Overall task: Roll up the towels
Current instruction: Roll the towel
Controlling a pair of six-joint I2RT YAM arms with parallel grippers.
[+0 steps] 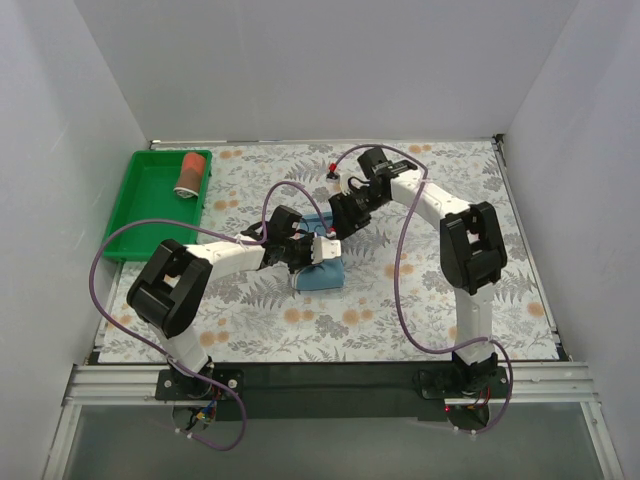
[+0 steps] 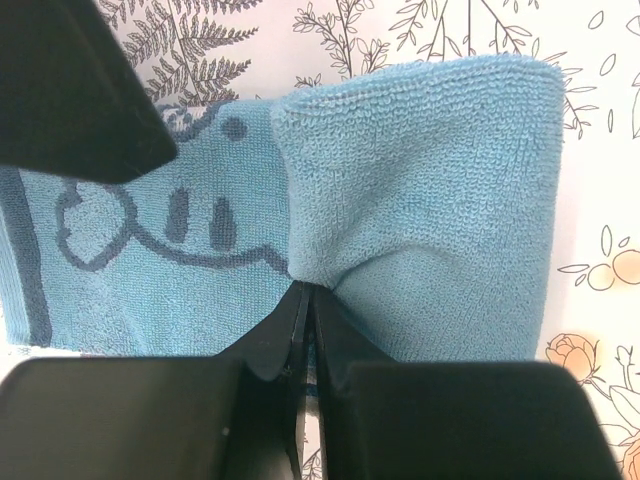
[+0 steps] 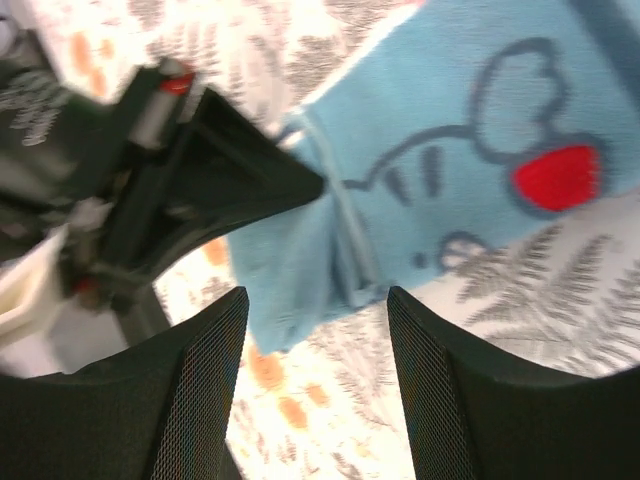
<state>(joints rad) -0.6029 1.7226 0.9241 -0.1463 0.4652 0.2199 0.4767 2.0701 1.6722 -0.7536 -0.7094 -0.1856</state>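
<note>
The light blue towel (image 1: 324, 279) with its dark cartoon print lies in the middle of the table, partly folded over. My left gripper (image 1: 321, 251) is shut on a fold of this towel (image 2: 430, 200), its fingertips (image 2: 296, 305) pinching the cloth's edge. Just behind it, my right gripper (image 1: 337, 225) hovers above the towel (image 3: 480, 170), open (image 3: 315, 300) with nothing between its fingers. The left arm's black fingers (image 3: 250, 180) show in the right wrist view. The rust-red towel (image 1: 190, 173), a short roll with a pale end, lies in the green tray (image 1: 140, 215).
The green tray sits at the back left by the white wall. Purple cables (image 1: 400, 290) loop from both arms over the floral tablecloth (image 1: 300, 320). White walls close in the left, back and right sides.
</note>
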